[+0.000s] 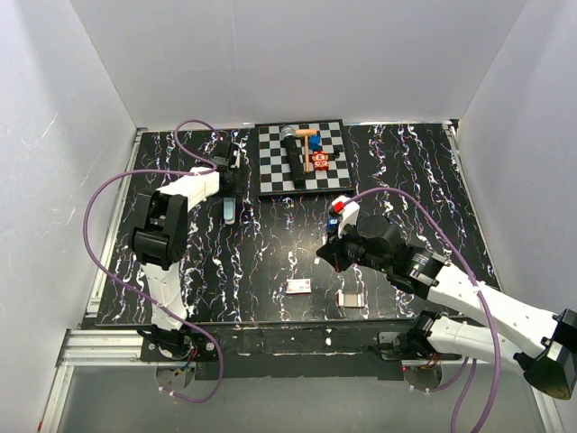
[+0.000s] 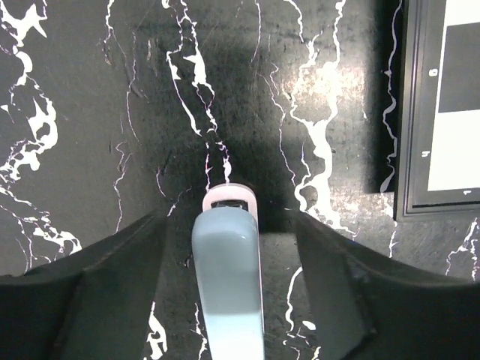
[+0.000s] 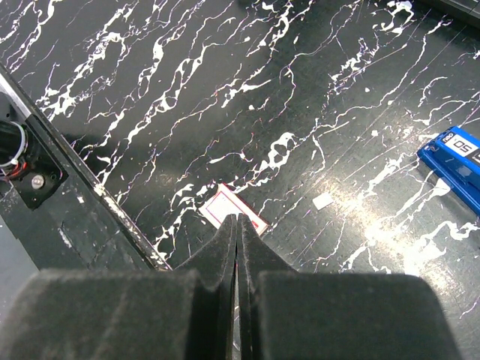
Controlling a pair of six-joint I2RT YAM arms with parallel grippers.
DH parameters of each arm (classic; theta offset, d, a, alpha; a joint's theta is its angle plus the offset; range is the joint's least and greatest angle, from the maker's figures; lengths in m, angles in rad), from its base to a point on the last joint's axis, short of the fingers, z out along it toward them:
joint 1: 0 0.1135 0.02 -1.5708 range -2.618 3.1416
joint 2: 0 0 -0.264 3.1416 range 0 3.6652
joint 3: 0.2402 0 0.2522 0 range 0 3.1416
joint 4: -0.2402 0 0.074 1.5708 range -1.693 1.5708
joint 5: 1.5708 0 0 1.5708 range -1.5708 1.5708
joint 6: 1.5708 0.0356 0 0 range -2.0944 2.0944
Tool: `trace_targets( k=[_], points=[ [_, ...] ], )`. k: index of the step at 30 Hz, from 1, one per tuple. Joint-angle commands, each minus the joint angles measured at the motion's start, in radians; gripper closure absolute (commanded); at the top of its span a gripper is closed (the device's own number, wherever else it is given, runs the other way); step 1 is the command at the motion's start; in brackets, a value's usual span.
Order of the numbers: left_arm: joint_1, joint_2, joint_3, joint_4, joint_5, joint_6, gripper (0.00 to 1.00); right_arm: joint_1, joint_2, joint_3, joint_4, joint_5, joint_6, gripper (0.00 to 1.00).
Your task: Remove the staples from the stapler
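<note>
A blue labelled object (image 3: 450,161) lies on the counter (image 3: 300,90) at the right edge of the right wrist view, apart from the right fingers (image 3: 229,240), which are pressed together on nothing. The left fingers (image 2: 135,259) stand wide apart around a pale-blue oblong piece (image 2: 227,285), neither touching it.

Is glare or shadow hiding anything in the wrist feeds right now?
Left wrist: a dark shadow lies on the table ahead of the pale-blue piece, veins readable; left gripper fingers look soft. Right wrist: glare brightens the marble near the white scrap, hiding nothing; the shut right gripper is blurred. Top external: evenly lit.
</note>
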Motion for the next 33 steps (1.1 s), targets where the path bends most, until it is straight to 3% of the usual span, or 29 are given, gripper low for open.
trace_targets(
  k=[1, 10, 16, 24, 33],
  points=[
    [0.008, -0.05, -0.005, 0.034, -0.017, 0.014, 0.28, 0.0, 0.002, -0.002, 0.026, 0.009, 0.01, 0.99],
    [0.008, -0.201, -0.008, 0.0, 0.003, 0.015, 0.21, -0.001, -0.001, 0.069, -0.046, 0.099, -0.027, 0.86],
    [0.006, -0.372, -0.089, 0.016, 0.169, -0.011, 0.22, -0.035, -0.01, 0.11, -0.107, 0.195, -0.028, 0.64],
    [-0.026, -0.579, -0.206, 0.118, 0.423, -0.087, 0.24, -0.194, 0.005, 0.152, -0.214, 0.216, 0.054, 0.59],
    [-0.273, -0.535, -0.101, 0.112, 0.425, -0.067, 0.24, -0.395, 0.002, 0.106, -0.242, 0.216, 0.156, 0.6]
  ],
)
